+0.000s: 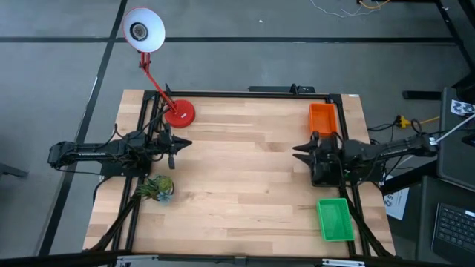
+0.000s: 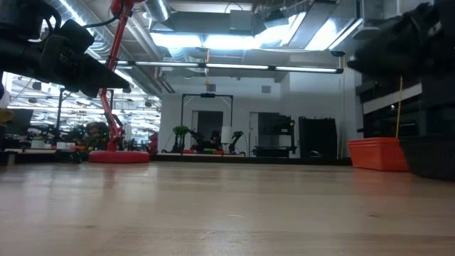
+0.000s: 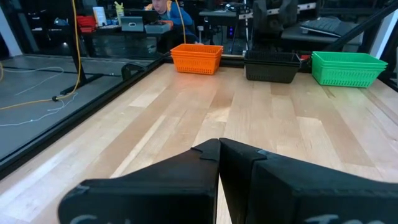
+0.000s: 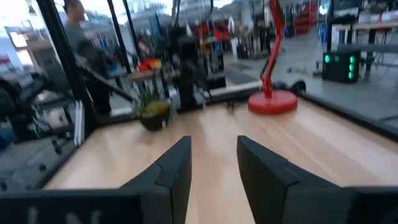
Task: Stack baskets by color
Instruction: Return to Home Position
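Note:
Three piles of baskets stand along the table's right side. The orange baskets (image 1: pixel 323 119) are at the far right and the green baskets (image 1: pixel 334 219) at the near right. The black baskets (image 3: pixel 272 66) stand between them, mostly hidden under my right arm in the high view. My right gripper (image 1: pixel 296 150) hangs open above the table just left of the black baskets, pointing level toward the table's left, with nothing between its fingers (image 4: pixel 213 149). My left gripper (image 1: pixel 188 143) is shut and empty at the table's left side, pointing level toward the baskets (image 3: pixel 219 146).
A red lamp base (image 1: pixel 179 113) stands at the far left, its white head (image 1: pixel 143 30) beyond the table. A small green plant (image 1: pixel 157 187) sits at the near left. Bare wood (image 1: pixel 245 170) lies between the arms. A person (image 3: pixel 163 9) shows in the room behind.

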`<action>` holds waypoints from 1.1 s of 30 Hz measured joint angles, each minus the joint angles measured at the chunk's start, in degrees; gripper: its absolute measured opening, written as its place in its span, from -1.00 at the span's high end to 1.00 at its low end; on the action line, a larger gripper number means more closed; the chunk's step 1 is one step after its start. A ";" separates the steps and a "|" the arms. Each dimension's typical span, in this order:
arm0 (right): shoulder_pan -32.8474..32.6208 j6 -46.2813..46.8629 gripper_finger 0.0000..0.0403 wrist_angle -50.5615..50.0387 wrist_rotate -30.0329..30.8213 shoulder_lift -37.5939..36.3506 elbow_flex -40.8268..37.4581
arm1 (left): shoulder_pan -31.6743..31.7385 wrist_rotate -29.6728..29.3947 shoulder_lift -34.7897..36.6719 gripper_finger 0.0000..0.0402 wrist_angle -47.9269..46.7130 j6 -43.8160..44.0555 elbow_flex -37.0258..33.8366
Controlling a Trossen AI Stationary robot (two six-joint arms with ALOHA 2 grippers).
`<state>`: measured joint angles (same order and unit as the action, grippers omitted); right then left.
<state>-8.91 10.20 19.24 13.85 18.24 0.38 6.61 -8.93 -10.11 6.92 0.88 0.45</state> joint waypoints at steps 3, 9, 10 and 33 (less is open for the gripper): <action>0.00 0.03 0.36 -0.05 0.00 -2.95 0.00 | 0.00 0.00 0.00 1.00 0.00 -0.01 0.00; 0.00 0.00 0.36 0.02 0.00 -8.50 0.02 | 0.00 0.00 0.00 1.00 0.00 0.00 0.00; 0.00 -0.06 0.36 0.07 0.00 -9.43 0.02 | 0.00 0.00 -0.02 1.00 0.00 0.01 0.00; -0.02 -0.15 0.36 2.83 0.03 -18.02 0.09 | 0.02 0.00 -0.02 1.00 -0.02 -0.01 0.00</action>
<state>-8.93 10.04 22.08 13.87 0.22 0.47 6.63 -8.93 -10.13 6.90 0.86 0.45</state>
